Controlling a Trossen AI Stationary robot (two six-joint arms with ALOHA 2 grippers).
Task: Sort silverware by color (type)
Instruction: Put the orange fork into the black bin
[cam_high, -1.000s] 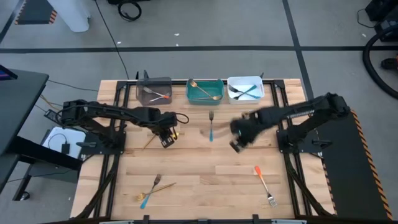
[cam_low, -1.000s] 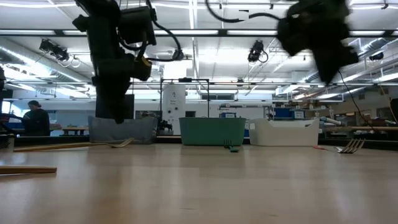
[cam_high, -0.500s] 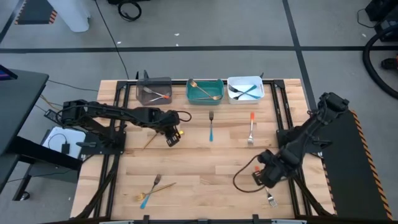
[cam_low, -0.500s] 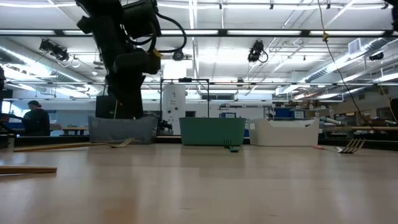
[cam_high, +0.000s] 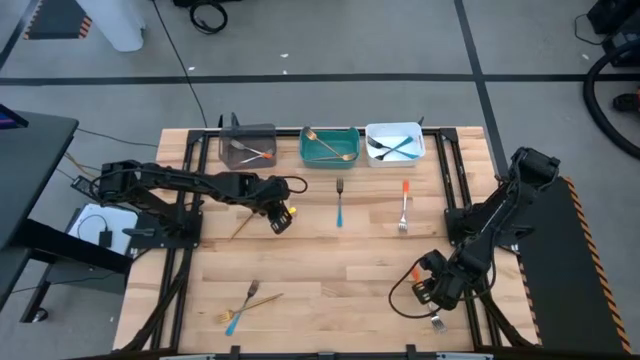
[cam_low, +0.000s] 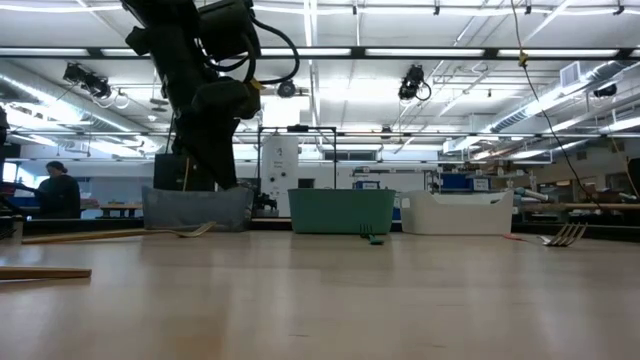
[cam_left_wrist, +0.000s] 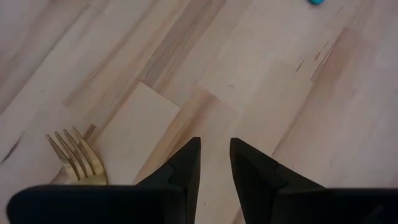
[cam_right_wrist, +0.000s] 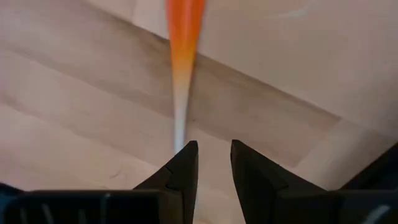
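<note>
While the left claw (cam_high: 281, 219) hangs over the middle-left of the desk (cam_high: 320, 270) with its fingers a little apart and nothing between them, a gold fork (cam_left_wrist: 76, 157) lies just beside it, tines showing at the wrist camera's edge. The right claw (cam_high: 432, 292) is down low at the desk's near right corner, fingers slightly spread and empty, right over an orange-handled fork (cam_right_wrist: 183, 56) that runs straight out ahead of the fingertips. A blue-handled fork (cam_high: 339, 203) and another orange-handled one (cam_high: 404, 206) lie mid-desk below the bins. A gold and a blue piece sit crossed near the front-left (cam_high: 244, 302). Grey (cam_high: 247, 145), teal (cam_high: 330, 146) and white (cam_high: 394, 142) bins each hold utensils.
</note>
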